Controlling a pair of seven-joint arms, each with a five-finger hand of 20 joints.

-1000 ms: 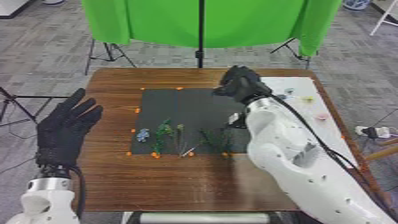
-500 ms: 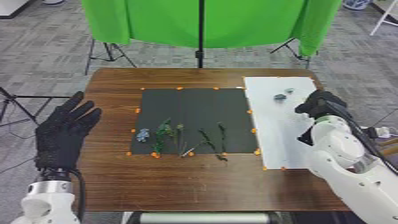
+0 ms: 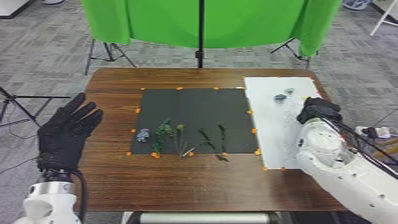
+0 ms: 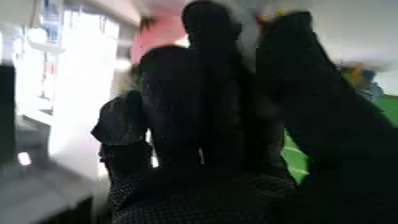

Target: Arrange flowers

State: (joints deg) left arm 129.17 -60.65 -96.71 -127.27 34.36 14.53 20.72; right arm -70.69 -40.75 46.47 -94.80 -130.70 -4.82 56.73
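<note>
R hand (image 3: 320,108) fingers approx. straight, can't tell hold; L hand (image 3: 64,137) fingers spread, empty.

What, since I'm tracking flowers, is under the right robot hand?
The white sheet runs under the right robot hand; whatever lies on it there is covered.

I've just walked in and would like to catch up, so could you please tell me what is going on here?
A robot is arranging flowers. Its right hand is at the right edge of the white sheet, near small blue-grey blooms; whether it holds anything, I cannot tell. Its left hand is open, left of the black mat, where green stems and a blue flower lie.
</note>
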